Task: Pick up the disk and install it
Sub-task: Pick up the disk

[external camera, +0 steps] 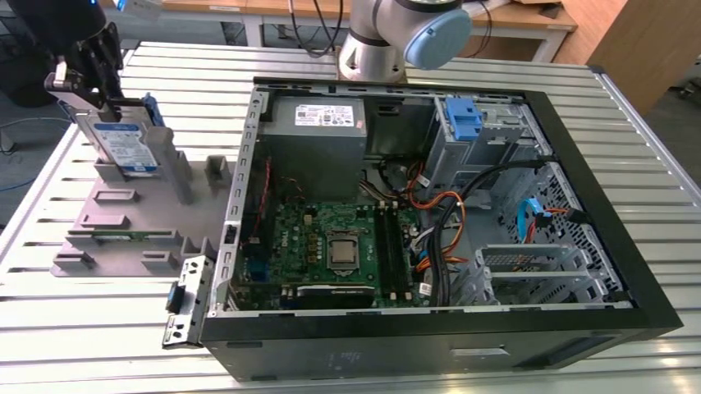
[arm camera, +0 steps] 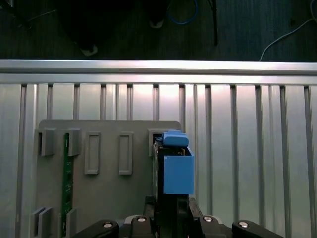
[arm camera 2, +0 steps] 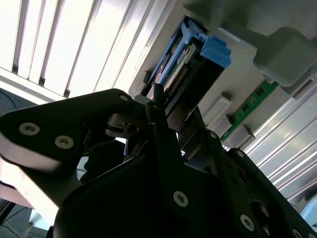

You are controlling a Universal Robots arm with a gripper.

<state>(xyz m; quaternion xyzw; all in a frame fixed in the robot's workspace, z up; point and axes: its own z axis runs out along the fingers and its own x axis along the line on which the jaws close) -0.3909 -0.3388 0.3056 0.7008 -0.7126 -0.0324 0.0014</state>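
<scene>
Silver disk [external camera: 128, 146] upright at grey stand [external camera: 131, 234], gripped by end effector [external camera: 107, 107], computer case [external camera: 438, 345] open

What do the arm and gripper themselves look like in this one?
The arm is silver-grey, rounded tubing with a light-blue joint cap. The gripper is black, built of angular linkage plates fastened with silver screws.

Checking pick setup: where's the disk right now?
At the exterior view's left, the disk stands upright on the grey stand, outside the open computer case, with the end effector at its top.
</scene>
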